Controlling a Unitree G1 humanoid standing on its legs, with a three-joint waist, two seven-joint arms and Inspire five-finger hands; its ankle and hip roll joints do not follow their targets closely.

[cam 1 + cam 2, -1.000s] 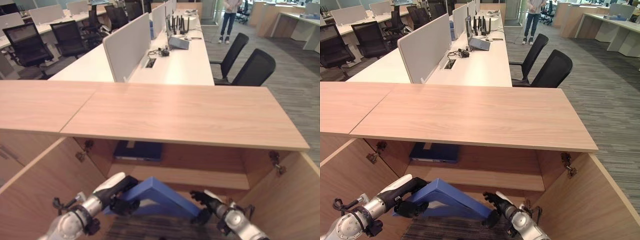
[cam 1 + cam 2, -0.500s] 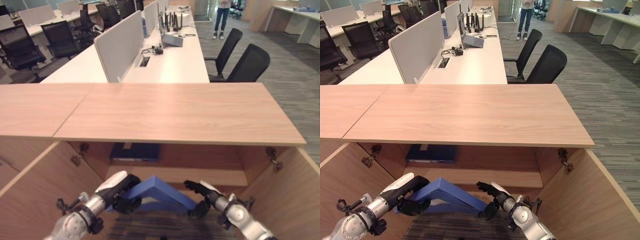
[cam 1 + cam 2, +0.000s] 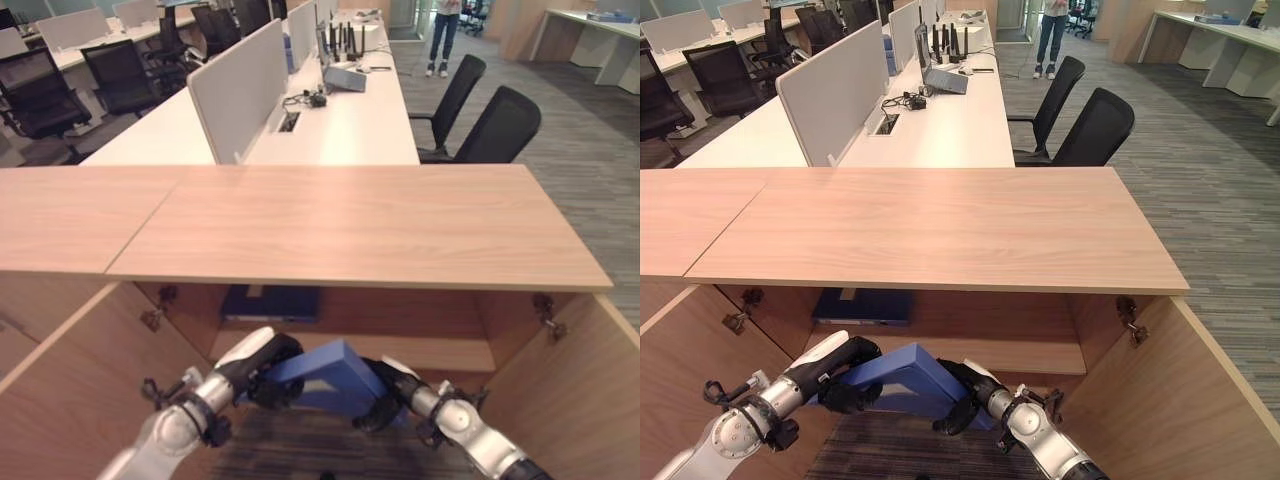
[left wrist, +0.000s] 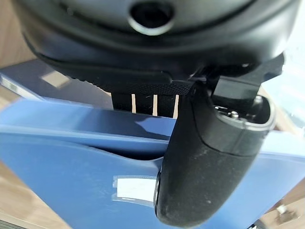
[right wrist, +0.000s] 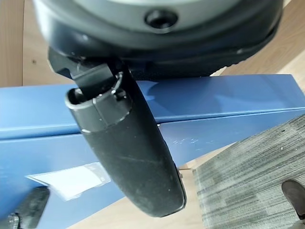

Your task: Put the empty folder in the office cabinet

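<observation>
The left hand [image 3: 268, 360] had its thumb and fingers clamped on the left end of the blue folder [image 3: 335, 375], and the right hand [image 3: 388, 392] was still open around the right end, so the folder hung between them right at the mouth of the open office cabinet [image 3: 560, 360]. Inside, a darker folder [image 3: 272, 302] was already lying flat on the shelf [image 3: 450, 352], under the wooden worktop [image 3: 350, 225].

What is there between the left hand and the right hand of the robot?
The blue folder. The left hand grips one side of it and the right hand is still open around the other, in front of the open cabinet, as the left eye view shows.
</observation>
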